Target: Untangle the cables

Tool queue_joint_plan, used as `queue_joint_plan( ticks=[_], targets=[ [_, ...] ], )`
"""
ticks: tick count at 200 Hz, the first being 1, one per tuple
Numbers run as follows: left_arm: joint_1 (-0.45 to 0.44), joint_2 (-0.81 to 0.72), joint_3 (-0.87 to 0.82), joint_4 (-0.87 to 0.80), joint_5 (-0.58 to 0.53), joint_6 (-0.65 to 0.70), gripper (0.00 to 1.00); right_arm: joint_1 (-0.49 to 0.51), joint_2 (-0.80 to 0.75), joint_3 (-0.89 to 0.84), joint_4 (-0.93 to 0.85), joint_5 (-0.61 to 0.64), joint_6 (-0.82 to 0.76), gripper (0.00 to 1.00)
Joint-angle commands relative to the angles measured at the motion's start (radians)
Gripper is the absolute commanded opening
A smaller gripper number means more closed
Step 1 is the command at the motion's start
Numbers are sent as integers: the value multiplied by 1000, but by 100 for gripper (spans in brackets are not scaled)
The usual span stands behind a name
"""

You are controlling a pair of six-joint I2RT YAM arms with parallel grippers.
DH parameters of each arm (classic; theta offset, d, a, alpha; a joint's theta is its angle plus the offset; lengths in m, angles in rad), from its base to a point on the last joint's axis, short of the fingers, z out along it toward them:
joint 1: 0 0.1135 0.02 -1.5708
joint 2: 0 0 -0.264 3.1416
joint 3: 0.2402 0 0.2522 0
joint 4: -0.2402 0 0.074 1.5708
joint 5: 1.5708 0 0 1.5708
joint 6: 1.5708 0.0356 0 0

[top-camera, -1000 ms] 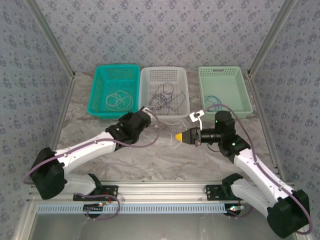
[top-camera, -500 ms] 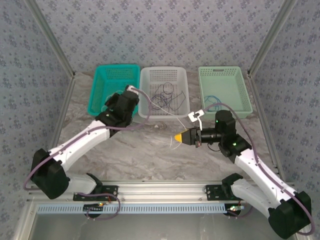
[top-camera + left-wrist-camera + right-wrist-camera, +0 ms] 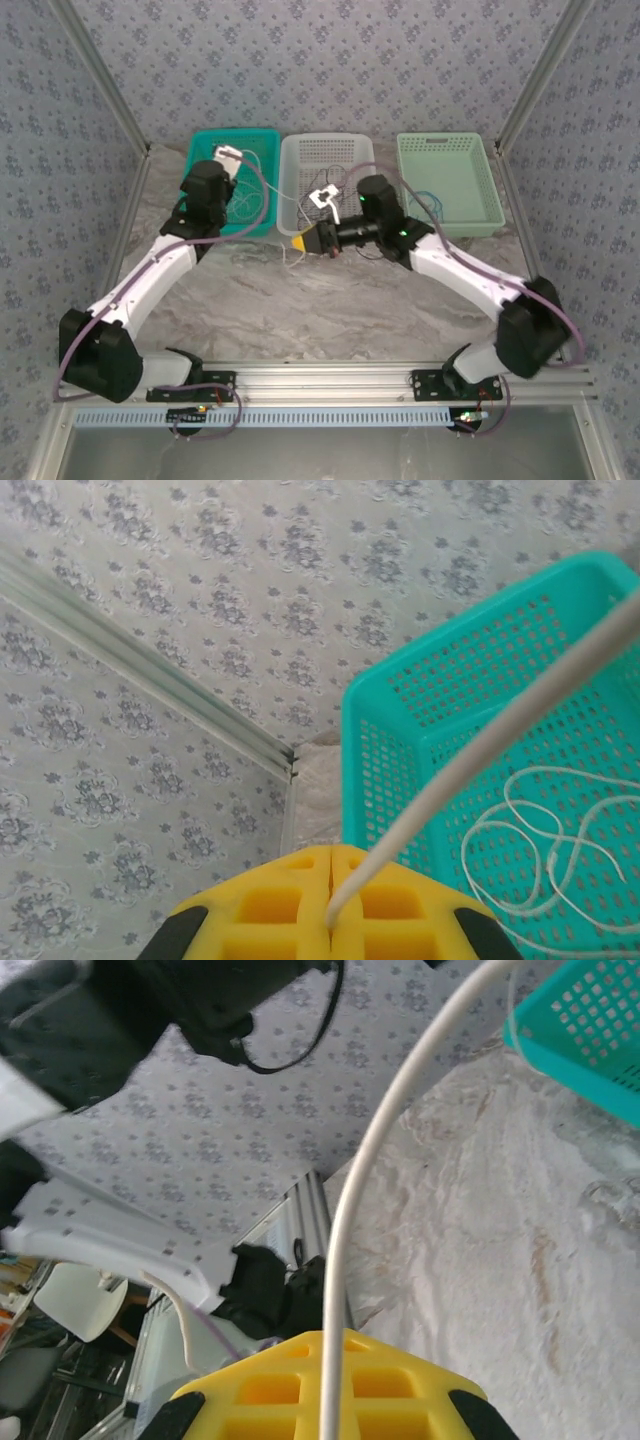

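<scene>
My left gripper [image 3: 330,885] is shut on a whitish cable [image 3: 480,750] and hangs above the left side of the teal basket [image 3: 200,215]. That cable rises to the right over the basket. More whitish loops [image 3: 545,845] lie inside the basket [image 3: 400,730]. My right gripper [image 3: 298,241] is in front of the white basket [image 3: 290,215], shut on a whitish cable [image 3: 350,1190] that arcs up toward the teal basket [image 3: 590,1030]. Black cables [image 3: 335,185] lie in the white basket. A blue cable [image 3: 430,200] lies in the green basket [image 3: 480,215].
The three baskets stand in a row along the back of the marbled table [image 3: 330,300]. Patterned walls and metal posts [image 3: 120,110] close in the back and sides. The left arm's thick purple cable [image 3: 262,185] loops over the teal basket's right rim.
The left arm swung from the table's middle to the back left, over the teal basket. The right arm moved left and back to the front of the white basket. Both grippers stayed shut.
</scene>
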State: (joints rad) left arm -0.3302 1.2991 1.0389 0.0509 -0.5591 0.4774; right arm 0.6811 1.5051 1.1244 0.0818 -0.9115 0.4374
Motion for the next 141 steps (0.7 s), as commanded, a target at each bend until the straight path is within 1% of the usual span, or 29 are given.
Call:
queue_joint_plan(
  ticks=[1,17,33,56,78,95,113,126,141],
  targets=[
    [90,28,54,112,188,-83,0,21,122,121,-38,40,-70,0],
    [131,65,89,133,249,-114,0,30,229,221,-49,80,-86,0],
    [148,99,125,141,318,-128,0,35,327,320,-62,94,-82,0],
    [158,130,166,147,340,-138,0,38,436,405,-24,99,-56,0],
    [188,139,206,137,371,-160,0,35,500,467,0,145,-42,0],
    [216,141,248,110,407,-197,0,32,569,540,-7,187,-26,0],
    [226,151,271,99,451,-209,0,27,656,638,-16,219,9,0],
    [230,174,273,94,472,-224,0,25,722,715,-42,253,22,0],
    [247,204,253,110,536,-266,0,22,789,783,-67,307,43,0]
  ],
)
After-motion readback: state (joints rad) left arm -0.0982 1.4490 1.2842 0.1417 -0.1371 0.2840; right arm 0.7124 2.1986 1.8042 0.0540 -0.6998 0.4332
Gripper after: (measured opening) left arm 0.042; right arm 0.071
